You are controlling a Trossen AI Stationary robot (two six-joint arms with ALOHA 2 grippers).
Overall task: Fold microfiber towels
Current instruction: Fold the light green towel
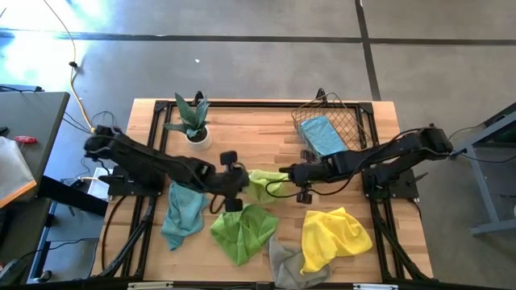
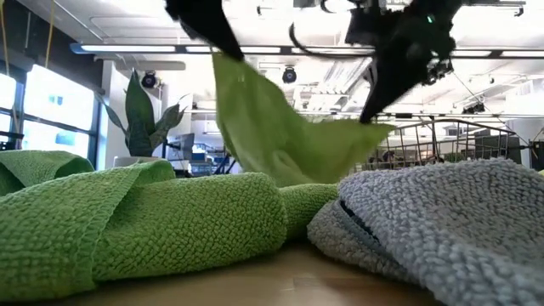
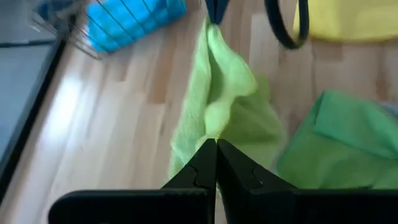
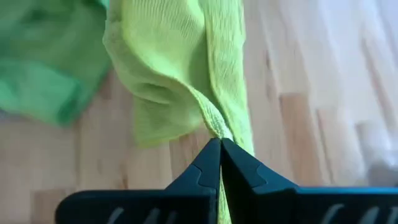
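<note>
Wooden tabletop (image 1: 242, 129), grey floor around; both pincers (image 1: 242, 180) (image 1: 292, 172) pinch a lime towel (image 1: 266, 185), seemingly lifted.

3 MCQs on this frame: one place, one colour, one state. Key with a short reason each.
1. Where is the folded blue towel?
A. in the wire basket
B. beside the plant
C. under the grey towel

2. What colour is the towel held between both grippers?
A. yellow
B. lime green
C. grey

3. How is that held towel?
A. flat on the table
B. lifted, sagging between the grippers
C. inside the basket

A: blue towel lies in the wire basket.
B: left gripper and right gripper pinch the lime green towel.
B: low view shows it hanging.
</note>
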